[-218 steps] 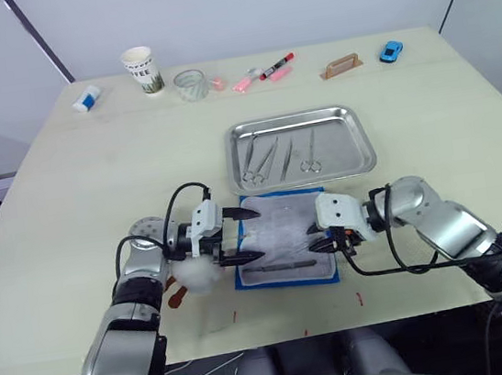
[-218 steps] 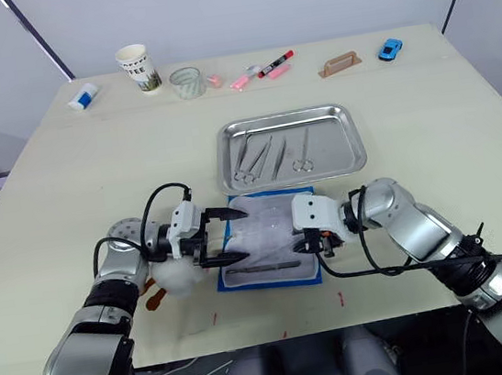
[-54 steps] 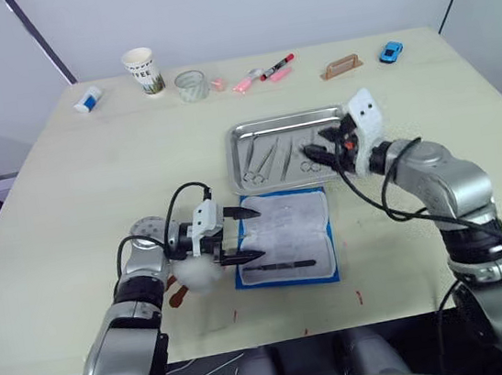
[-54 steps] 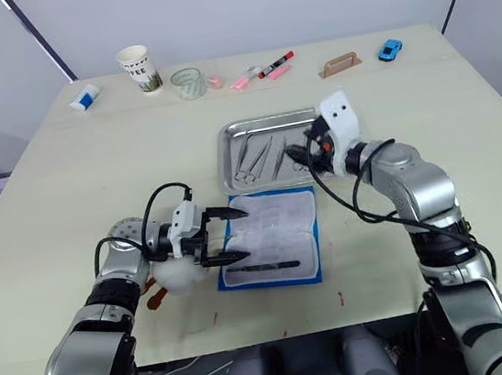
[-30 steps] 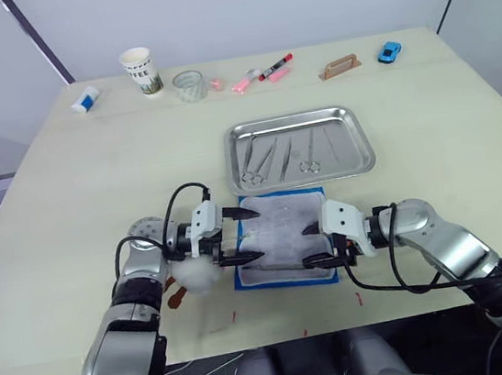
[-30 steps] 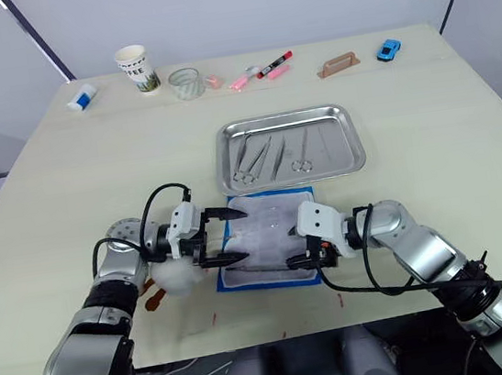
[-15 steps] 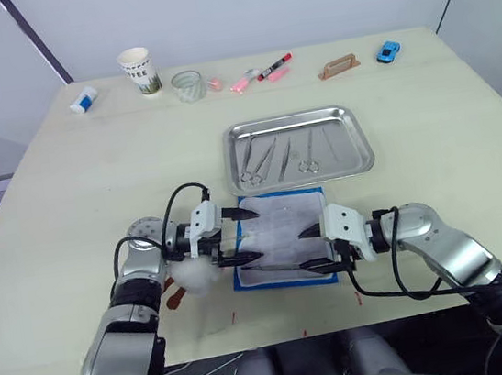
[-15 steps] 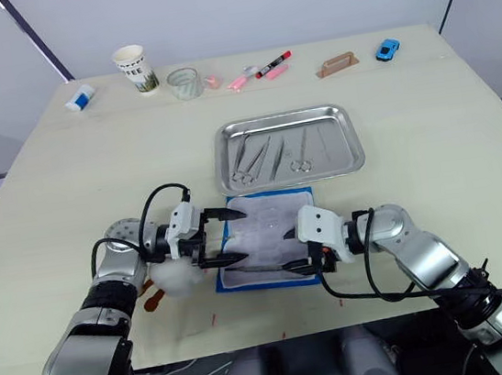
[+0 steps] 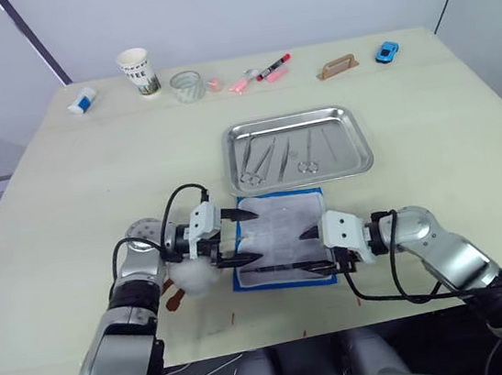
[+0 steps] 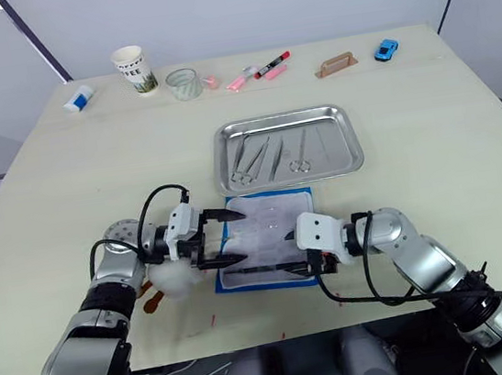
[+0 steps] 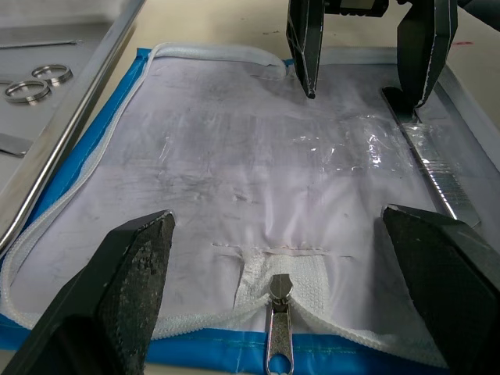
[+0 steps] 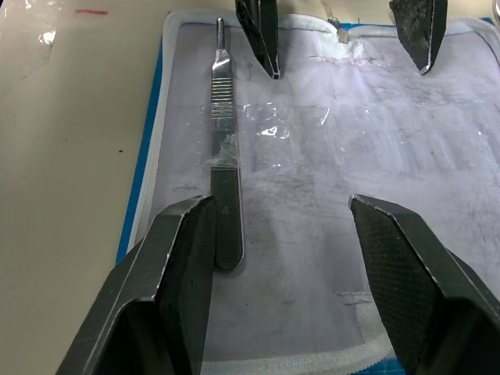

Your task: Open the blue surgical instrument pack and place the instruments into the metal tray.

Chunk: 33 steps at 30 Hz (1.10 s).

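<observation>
1. Pack (image 9: 281,239) lies open on the surface just in front of the tray (image 9: 297,149); 1 flat handle (image 12: 224,199) left on its lining.
2. Right gripper (image 12: 277,258) spread, straddling the handle; left gripper (image 9: 239,237) spread at the pack's edge.
3. Handle likely thin, stiff, slippery, maybe under film: pinch across its ribbed middle.

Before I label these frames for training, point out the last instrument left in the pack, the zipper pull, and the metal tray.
Flat-handled instrument (image 12: 221,168): right wrist view, mid-handle under the clear strap.
Zipper pull (image 11: 275,337): left wrist view, metal tab at the pack's edge.
Metal tray (image 9: 361,141): left eye view, right rim.
</observation>
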Available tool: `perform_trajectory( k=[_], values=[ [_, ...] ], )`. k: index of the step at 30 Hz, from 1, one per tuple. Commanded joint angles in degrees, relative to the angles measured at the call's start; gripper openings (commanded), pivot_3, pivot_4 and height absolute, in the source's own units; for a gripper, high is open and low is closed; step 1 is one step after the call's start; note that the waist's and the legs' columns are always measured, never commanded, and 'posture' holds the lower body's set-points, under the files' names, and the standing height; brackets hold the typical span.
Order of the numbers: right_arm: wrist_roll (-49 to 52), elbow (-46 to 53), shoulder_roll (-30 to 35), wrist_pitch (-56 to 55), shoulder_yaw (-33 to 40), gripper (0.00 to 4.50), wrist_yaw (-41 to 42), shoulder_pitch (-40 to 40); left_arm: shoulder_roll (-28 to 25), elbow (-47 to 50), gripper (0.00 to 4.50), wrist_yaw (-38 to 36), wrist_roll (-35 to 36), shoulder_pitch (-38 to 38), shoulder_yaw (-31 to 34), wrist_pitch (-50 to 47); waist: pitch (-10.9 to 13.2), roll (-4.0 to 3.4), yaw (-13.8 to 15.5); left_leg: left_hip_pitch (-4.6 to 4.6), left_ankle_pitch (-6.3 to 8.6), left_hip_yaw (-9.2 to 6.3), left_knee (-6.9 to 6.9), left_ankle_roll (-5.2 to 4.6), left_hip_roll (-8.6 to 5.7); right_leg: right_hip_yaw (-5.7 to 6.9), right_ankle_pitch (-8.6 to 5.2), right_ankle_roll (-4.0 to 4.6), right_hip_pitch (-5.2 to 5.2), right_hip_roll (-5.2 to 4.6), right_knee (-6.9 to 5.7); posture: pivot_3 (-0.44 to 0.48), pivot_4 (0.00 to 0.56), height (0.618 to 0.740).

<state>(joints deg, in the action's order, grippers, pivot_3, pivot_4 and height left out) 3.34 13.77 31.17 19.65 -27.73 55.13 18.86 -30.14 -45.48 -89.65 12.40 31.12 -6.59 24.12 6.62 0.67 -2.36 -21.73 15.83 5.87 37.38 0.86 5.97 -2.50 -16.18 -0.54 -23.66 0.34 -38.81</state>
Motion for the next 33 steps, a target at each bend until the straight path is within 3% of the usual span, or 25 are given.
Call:
perform_trajectory(
  k=[1,14,15,17,22,33],
  values=[
    [-1.3,0.5,-0.1,-0.7,-1.6,3.0,0.3,-1.4,-1.2,-2.0,4.5,-2.1,-3.0,-3.0,-2.3,-0.9,0.0,0.01,0.0,0.0,0.0,0.0,0.0,0.0,0.0,0.0,0.0,0.0,0.0,0.0,0.0,0.0,0.15,0.74],
    [-4.3,-0.5,0.7,-0.1,-3.7,3.0,0.6,-2.6,-1.4,-1.7,4.5,-1.9,-2.8,-3.3,-2.4,-1.0,0.0,0.03,0.0,0.05,0.0,-0.02,-0.01,0.0,0.02,-0.06,-0.02,0.03,0.0,0.07,-0.01,0.0,0.15,0.74],
    [-4.3,-0.6,0.9,-0.1,-3.6,2.63,0.7,-2.8,-1.4,-1.7,4.5,-1.9,-2.8,-3.3,-2.4,-1.0,0.0,0.03,0.0,0.05,0.0,-0.02,-0.01,0.0,0.03,-0.06,-0.02,0.03,0.01,0.07,-0.01,0.0,0.15,0.74],
    [-4.9,-0.7,1.4,-0.1,-3.7,2.3,0.9,-3.0,-1.5,-1.7,4.5,-1.9,-2.8,-3.4,-2.4,-0.9,-0.1,0.05,0.0,0.06,0.0,-0.02,-0.01,0.0,0.03,-0.06,-0.02,0.03,0.01,0.07,-0.01,0.0,0.15,0.74],
    [-5.1,-0.8,1.7,-0.2,-3.5,0.13,1.3,-2.7,-1.4,-2.1,4.5,-1.9,-2.9,-3.1,-2.5,-0.8,-0.1,0.07,-0.1,0.13,0.0,0.0,0.0,0.0,0.03,-0.1,-0.01,0.04,0.04,0.09,-0.05,0.0,0.15,0.74],
    [-5.0,1.9,2.6,1.8,-3.7,0.05,2.6,-1.4,-1.3,-2.8,4.5,-1.8,-3.0,-2.6,-2.6,-0.4,-0.1,0.12,0.0,0.16,0.0,0.03,0.02,0.0,0.03,-0.13,-0.01,0.03,0.06,0.08,-0.06,0.0,0.15,0.74]
  ],
)
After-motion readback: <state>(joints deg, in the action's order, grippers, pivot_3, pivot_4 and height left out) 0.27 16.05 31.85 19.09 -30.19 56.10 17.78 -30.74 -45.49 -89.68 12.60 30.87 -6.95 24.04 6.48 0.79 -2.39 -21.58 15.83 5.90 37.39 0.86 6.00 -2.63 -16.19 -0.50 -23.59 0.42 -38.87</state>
